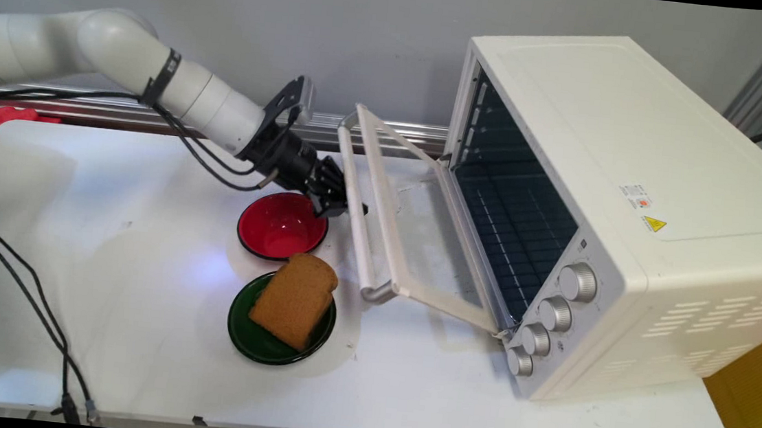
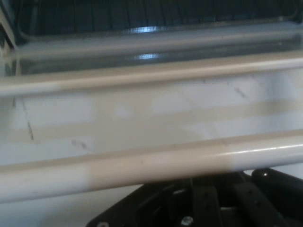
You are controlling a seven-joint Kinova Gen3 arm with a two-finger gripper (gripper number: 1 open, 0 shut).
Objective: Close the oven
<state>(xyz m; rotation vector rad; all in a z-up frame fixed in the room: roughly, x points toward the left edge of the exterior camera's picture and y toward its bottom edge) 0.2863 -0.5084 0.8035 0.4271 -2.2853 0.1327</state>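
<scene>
While the fingers (image 1: 339, 205) press against the oven door's handle bar (image 1: 357, 219), they do not clasp it; just behind them sits a red bowl (image 1: 281, 226), a toast slice (image 1: 293, 299) on a green plate (image 1: 255, 338) nearby, and beyond them the open toaster oven (image 1: 622, 214) on the desk (image 1: 105, 286).

Robot lab, mock kitchen setup. My white arm (image 1: 158, 77) with black cables (image 1: 23, 286) reaches over plain white surface (image 1: 408, 382). Bare grey wall (image 1: 301, 28), metal rail (image 1: 375, 127) behind. Toaster oven (image 1: 629, 215), door open, bowls, bread slice laid out as props. Foam mats (image 1: 759, 385) on floor.
</scene>
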